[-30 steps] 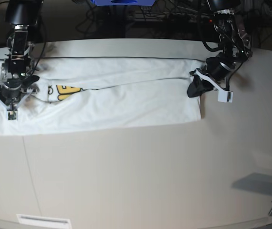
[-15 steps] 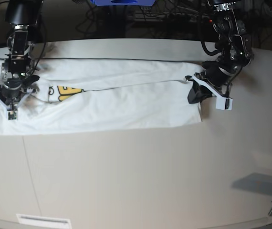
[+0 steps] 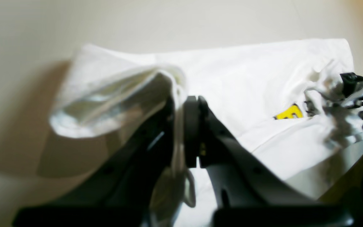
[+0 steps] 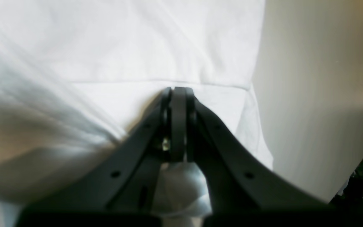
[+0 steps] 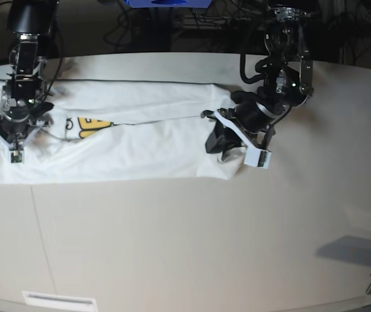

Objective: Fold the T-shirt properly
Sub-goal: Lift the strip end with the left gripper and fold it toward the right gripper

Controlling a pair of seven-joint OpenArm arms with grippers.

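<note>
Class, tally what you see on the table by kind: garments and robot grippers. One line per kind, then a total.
T-shirt: 1
Grippers: 2 (left gripper, right gripper)
Total: 3

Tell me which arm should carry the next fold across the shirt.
Left. The left gripper is shut on the T-shirt hem, lifted. The right gripper just holds the other end above the table.
</note>
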